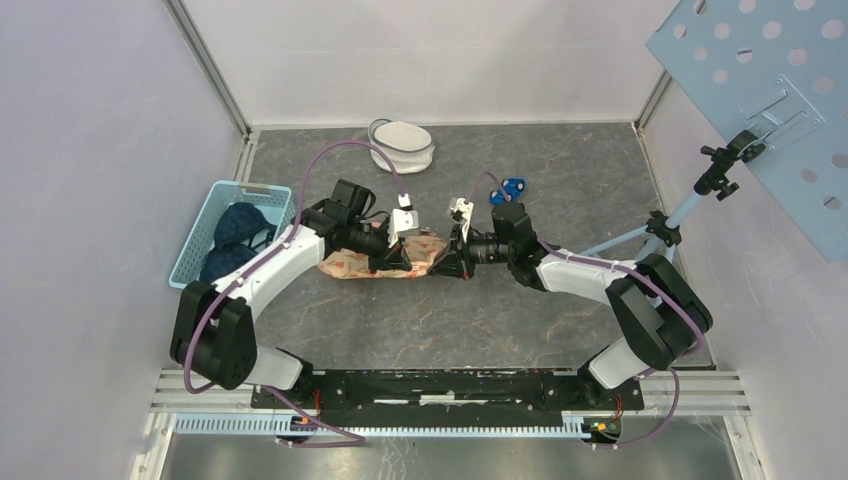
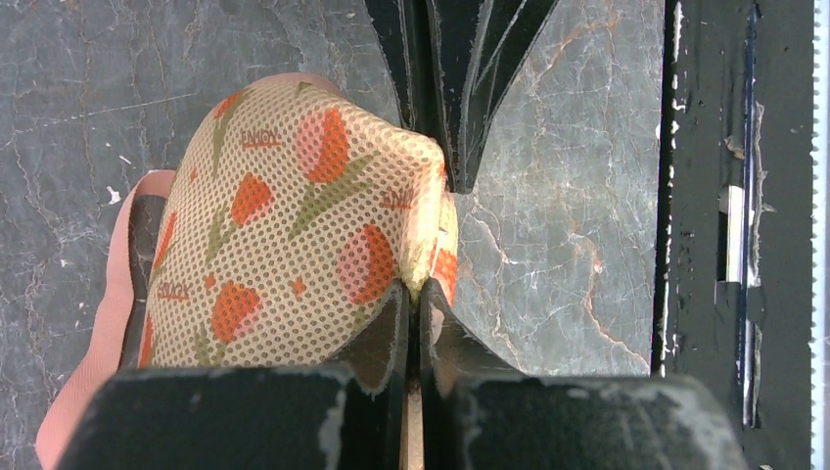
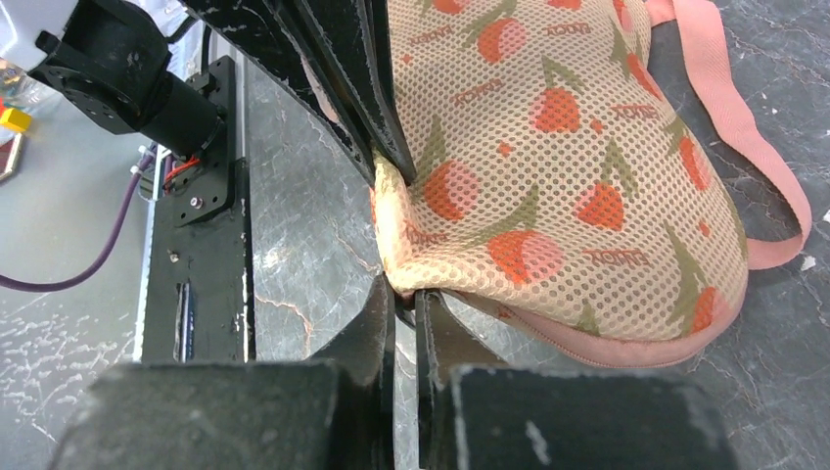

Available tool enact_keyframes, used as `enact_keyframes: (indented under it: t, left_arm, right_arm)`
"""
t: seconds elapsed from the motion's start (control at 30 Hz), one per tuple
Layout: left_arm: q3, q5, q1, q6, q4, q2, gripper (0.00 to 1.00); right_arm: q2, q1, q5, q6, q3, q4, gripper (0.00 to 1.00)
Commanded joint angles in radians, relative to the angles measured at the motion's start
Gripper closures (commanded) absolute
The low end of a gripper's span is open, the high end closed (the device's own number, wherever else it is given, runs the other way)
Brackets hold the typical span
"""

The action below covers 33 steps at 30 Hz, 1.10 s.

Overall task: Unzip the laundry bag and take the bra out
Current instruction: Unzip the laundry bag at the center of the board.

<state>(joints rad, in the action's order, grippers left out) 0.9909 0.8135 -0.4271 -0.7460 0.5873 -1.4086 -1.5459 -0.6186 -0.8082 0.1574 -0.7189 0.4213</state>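
A: Left gripper [image 2: 416,294]?
B: Jaws pressed together, pinching a corner of the laundry bag [image 2: 284,225] (mesh, tulip print).
A: Right gripper [image 3: 403,294]?
B: Also pressed together, nipping the bag's edge at that same end. Its tips meet the left's almost head-on.
A: Where's the bag?
B: Held up over the table [image 1: 560,160] near the middle, most of it under the left gripper. The blue basket [image 1: 190,250] sits well off to the left.
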Motion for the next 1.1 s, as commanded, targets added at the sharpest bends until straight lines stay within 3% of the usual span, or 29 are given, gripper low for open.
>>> enact_keyframes:
  t: [0.0,0.07,0.37,0.6,1.07]
  left_arm:
    - [0.002,-0.077,0.041,-0.021,0.038,0.028,0.98]
    - [0.020,-0.023,0.042,0.056,0.039,0.015,0.98]
    - [0.063,0.049,0.047,0.295,-0.024,-0.016,0.98]
    - [0.078,0.081,0.060,0.434,-0.101,-0.026,0.98]
    - [0.076,0.135,0.064,0.396,-0.064,-0.010,0.98]
  right_arm:
    - [-0.003,0.029,-0.071,0.094,0.034,0.074,0.88]
    - [-0.006,0.025,-0.078,0.150,0.049,0.161,0.79]
    - [-0.042,0.025,-0.104,0.303,0.041,0.337,0.60]
    - [-0.032,0.023,-0.102,0.302,0.079,0.337,0.60]
    - [-0.038,0.026,-0.043,0.176,0.037,0.285,0.49]
